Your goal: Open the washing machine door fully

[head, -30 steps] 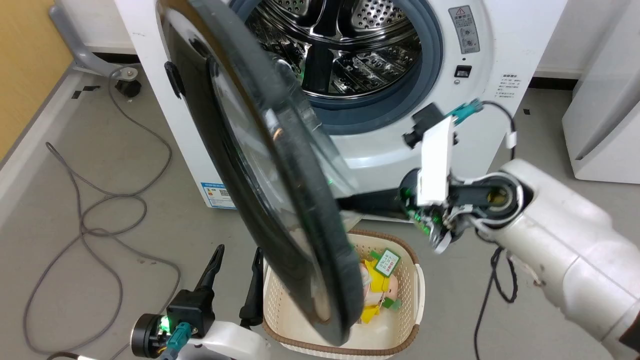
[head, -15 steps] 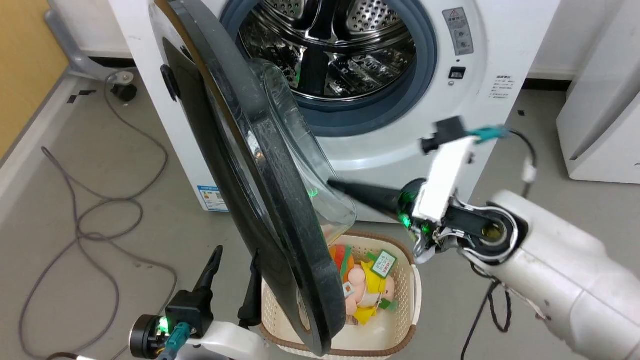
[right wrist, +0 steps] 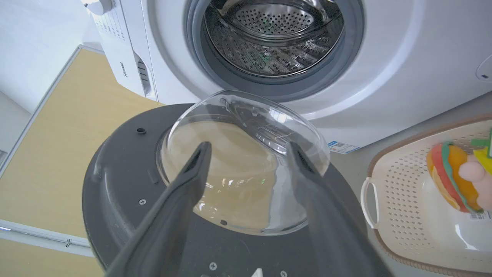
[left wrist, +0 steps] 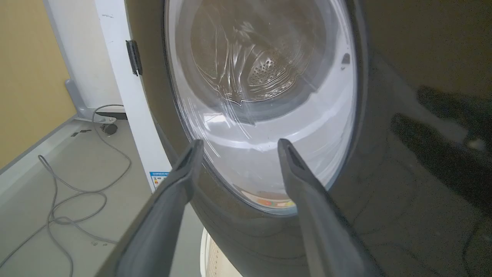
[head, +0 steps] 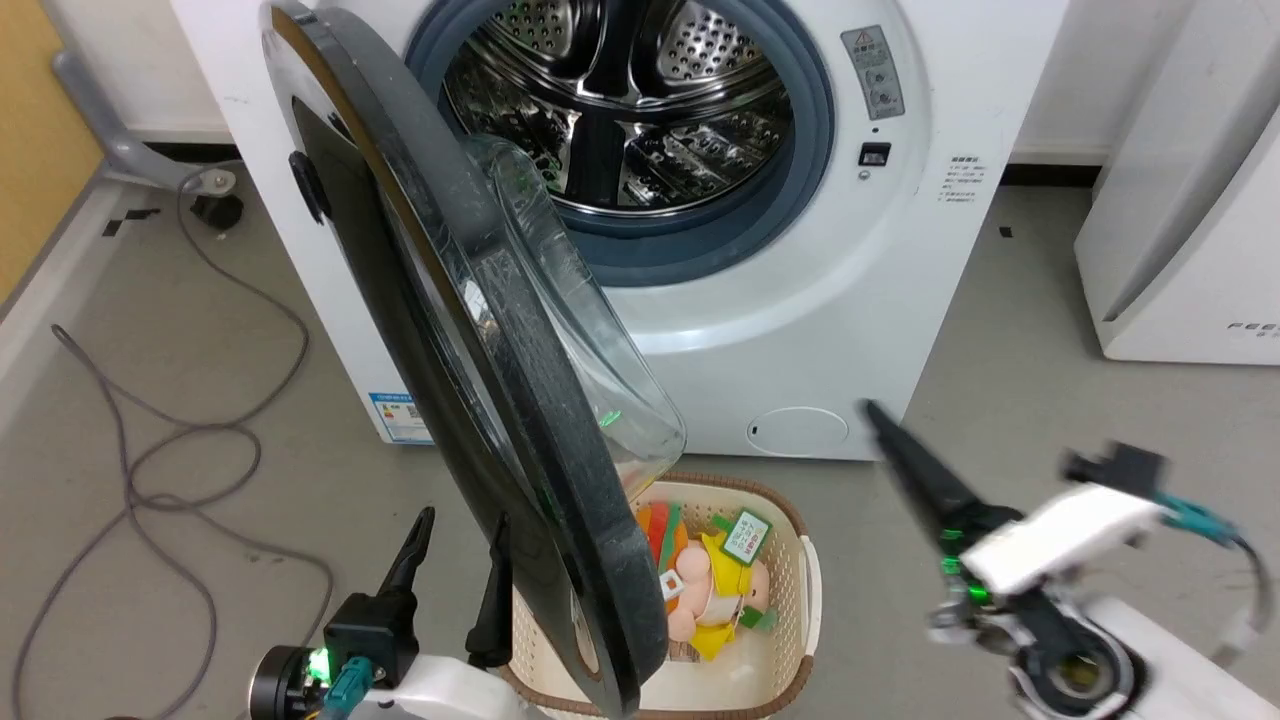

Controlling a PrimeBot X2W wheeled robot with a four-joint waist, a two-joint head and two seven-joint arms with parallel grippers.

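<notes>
On grey floor [head: 1000,330], loose cables [head: 150,440] left, yellow wall [head: 30,150] beyond. Washing machine [head: 850,280] dead ahead, door [head: 420,330] standing partway out over basket [head: 812,580]. Left gripper [left wrist: 240,141] and right gripper [right wrist: 250,145] both spread, holding nothing. Blue label [head: 398,415] unreadable; white appliance [head: 1180,200] right, grey lettering cut off at edge.

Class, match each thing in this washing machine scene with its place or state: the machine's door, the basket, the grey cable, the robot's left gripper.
Things:
1. washing machine door
2. basket
3. grey cable
4. left gripper

Places or states:
a. lying in loops on the floor
b. holding soft toys
c. swung out, not shut
d. open, fingers empty, beside the door

Pairs: 1-c, 2-b, 3-a, 4-d
</notes>
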